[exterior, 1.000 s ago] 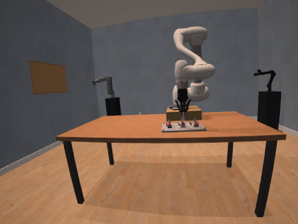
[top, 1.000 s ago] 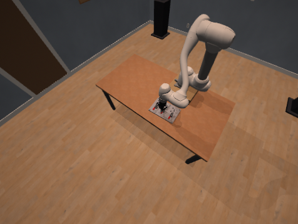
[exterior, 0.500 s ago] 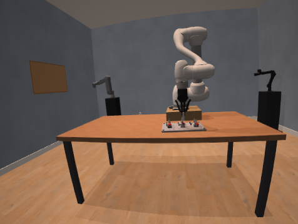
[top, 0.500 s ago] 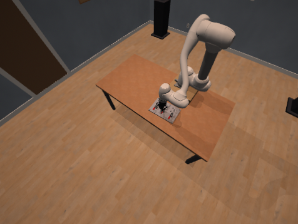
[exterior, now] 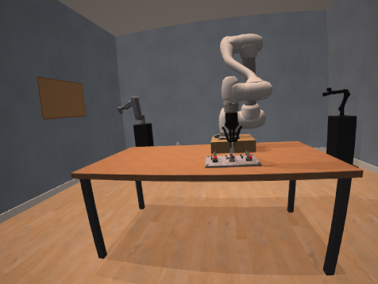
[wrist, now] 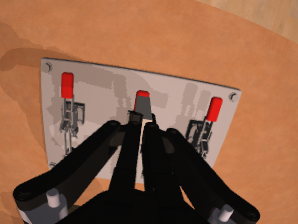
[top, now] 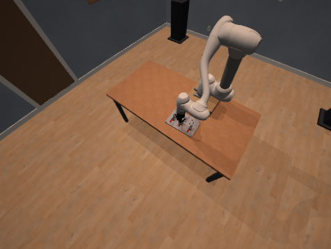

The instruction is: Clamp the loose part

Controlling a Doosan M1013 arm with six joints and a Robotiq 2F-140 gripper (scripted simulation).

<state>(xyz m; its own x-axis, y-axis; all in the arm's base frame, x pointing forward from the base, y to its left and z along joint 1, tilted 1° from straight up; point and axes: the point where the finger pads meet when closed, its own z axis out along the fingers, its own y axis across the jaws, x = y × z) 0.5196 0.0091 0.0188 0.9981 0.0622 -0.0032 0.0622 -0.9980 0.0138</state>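
Observation:
A grey fixture plate lies on the table and carries three toggle clamps with red handles. It also shows in the top and exterior views [top: 183, 122] [exterior: 232, 160]. In the wrist view the left handle [wrist: 67, 84], the middle handle and the right handle [wrist: 214, 108] stand in a row. My gripper [wrist: 141, 106] is shut on a grey part between its fingers. Its tips point straight down at the near end of the middle handle. In the exterior view the gripper [exterior: 231, 146] stands just above the middle clamp. My fingers hide the middle nest.
The arm's base sits on a wooden block [exterior: 233, 143] right behind the fixture. The table's front edge [exterior: 214, 174] is close to the plate. Two black pedestals with small arms [exterior: 142, 132] [exterior: 341, 135] stand off the table by the back wall.

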